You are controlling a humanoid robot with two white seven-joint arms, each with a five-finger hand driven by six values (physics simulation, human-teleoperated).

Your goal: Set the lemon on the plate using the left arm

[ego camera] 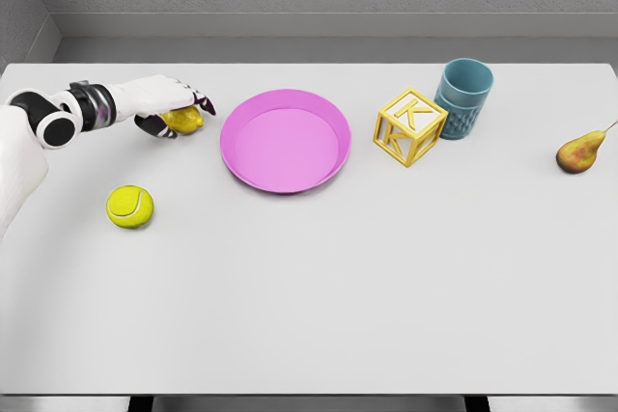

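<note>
At the upper left of the frame the lemon is right by the left hand; its fingers are still open over it; the pink plate is seen just beside, on the white surface

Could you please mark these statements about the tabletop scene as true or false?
1. The left hand is closed around the lemon. False: its fingers are still open.
2. The lemon lies on the pink plate. False: it is left of the plate, by the hand.
3. The tennis ball is right of the plate. False: it lies to its left, nearer the camera.
4. The letter block stands beside the blue cup. True.
5. The pear lies near the table's right edge. True.
</note>
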